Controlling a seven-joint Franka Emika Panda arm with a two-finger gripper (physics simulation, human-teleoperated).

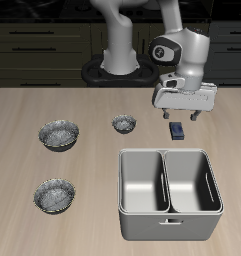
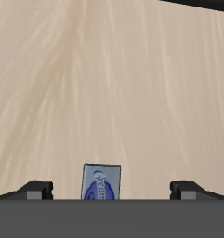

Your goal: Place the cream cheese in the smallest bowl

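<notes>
The cream cheese [image 1: 178,130] is a small dark blue box lying flat on the table, just behind the double steel bin. In the wrist view the cream cheese [image 2: 101,182] shows its lighter label between my two fingertips. My gripper [image 1: 182,115] hangs just above and slightly behind the box, open and empty; it shows open in the wrist view too [image 2: 109,191]. The smallest bowl [image 1: 124,124] is speckled grey-white with a dark rim and stands on the table beside the box, a short way off.
The double steel bin [image 1: 169,193] stands near the table's front edge. Two wider speckled bowls stand on the far side of the smallest bowl, one [image 1: 59,134] farther back, one [image 1: 54,196] nearer the front edge.
</notes>
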